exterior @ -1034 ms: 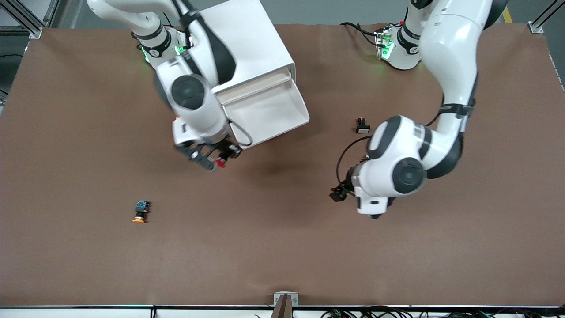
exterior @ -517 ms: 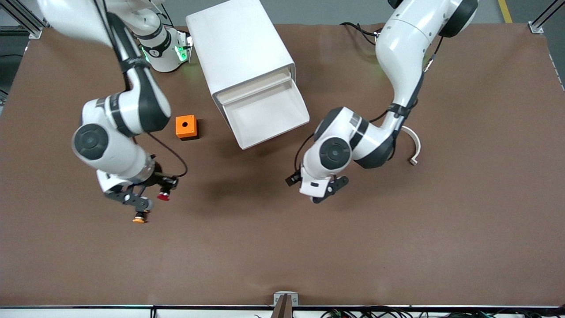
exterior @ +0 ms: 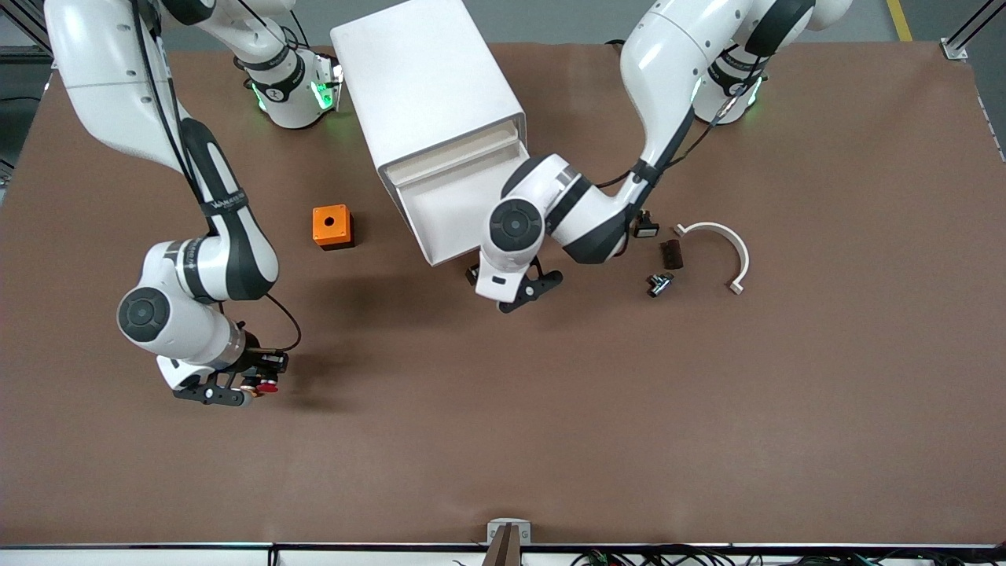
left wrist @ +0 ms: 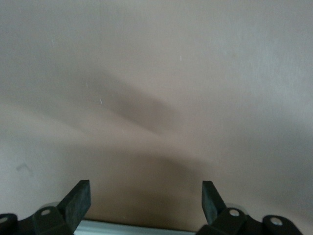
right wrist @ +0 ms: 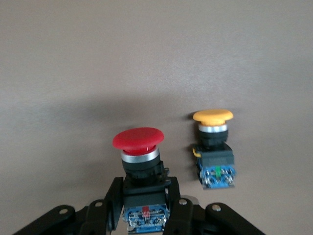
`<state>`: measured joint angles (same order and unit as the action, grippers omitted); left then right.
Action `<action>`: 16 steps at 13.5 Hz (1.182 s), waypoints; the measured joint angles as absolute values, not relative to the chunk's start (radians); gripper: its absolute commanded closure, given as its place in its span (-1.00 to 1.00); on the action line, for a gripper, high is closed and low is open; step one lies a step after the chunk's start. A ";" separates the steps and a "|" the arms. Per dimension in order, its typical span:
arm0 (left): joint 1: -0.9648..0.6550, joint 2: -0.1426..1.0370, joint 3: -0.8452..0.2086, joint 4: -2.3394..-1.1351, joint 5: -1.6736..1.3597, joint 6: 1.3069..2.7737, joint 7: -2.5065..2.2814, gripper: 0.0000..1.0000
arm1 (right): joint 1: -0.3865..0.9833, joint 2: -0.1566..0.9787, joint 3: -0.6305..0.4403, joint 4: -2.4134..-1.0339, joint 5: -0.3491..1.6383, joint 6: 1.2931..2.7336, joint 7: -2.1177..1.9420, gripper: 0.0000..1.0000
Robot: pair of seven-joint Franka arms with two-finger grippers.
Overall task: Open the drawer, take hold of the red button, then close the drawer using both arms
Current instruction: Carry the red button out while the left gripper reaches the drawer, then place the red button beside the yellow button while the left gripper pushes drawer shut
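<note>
The drawer [exterior: 471,206] is pulled out of the white cabinet [exterior: 428,86] and looks empty. My right gripper [exterior: 250,387] is shut on the red-capped button [exterior: 268,385], low over the table toward the right arm's end. In the right wrist view the fingers [right wrist: 108,208] clamp the button's black body [right wrist: 139,147], red cap forward. My left gripper [exterior: 523,292] is open and empty just in front of the drawer's lip. In the left wrist view its fingers [left wrist: 78,201] stand wide apart over bare table.
An orange-yellow-capped button [right wrist: 213,147] lies on the table right beside the held one. An orange box with a hole [exterior: 332,226] sits beside the cabinet. A white curved piece [exterior: 739,244] and small dark parts [exterior: 670,253] lie toward the left arm's end.
My right gripper carried the red button from the drawer's front down to beside the orange-yellow button. My left arm swung in to the drawer's front lip.
</note>
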<state>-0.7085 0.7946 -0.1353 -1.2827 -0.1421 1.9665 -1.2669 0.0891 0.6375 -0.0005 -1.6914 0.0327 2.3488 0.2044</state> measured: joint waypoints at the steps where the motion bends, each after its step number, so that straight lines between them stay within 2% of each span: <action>1: -0.728 0.794 -0.136 -1.283 -0.142 1.966 -1.292 -0.99 | 0.086 0.659 0.001 -1.691 0.061 2.367 0.186 0.92; 4: -0.791 0.794 -0.136 -1.300 -0.142 1.963 -1.352 -0.99 | 0.085 0.695 0.003 -1.690 0.135 2.378 0.122 0.92; 5: -0.813 0.794 -0.136 -1.307 -0.142 1.963 -1.368 -0.99 | 0.085 0.702 0.004 -1.690 0.140 2.383 0.119 0.86; 6: -0.832 0.794 -0.136 -1.312 -0.142 1.963 -1.388 -0.99 | 0.085 0.703 0.004 -1.688 0.141 2.385 0.119 0.60; 7: -0.849 0.794 -0.136 -1.314 -0.142 1.963 -1.410 -0.99 | 0.085 0.704 0.004 -1.688 0.142 2.385 0.119 0.19; 8: -0.865 0.794 -0.135 -1.314 -0.142 1.963 -1.429 -0.99 | 0.085 0.704 0.004 -1.686 0.144 2.385 0.119 -0.60; 9: -0.879 0.794 -0.136 -1.314 -0.142 1.963 -1.449 -0.99 | 0.085 0.706 0.005 -1.682 0.147 2.387 0.119 -1.00; 13: -0.894 0.793 -0.135 -1.314 -0.142 1.964 -1.481 -0.99 | 0.085 0.707 0.006 -1.635 0.148 2.381 0.106 -1.00; 16: -0.891 0.793 -0.119 -1.314 -0.141 1.976 -1.481 -0.99 | 0.082 0.679 0.000 -1.551 0.145 2.254 0.070 -1.00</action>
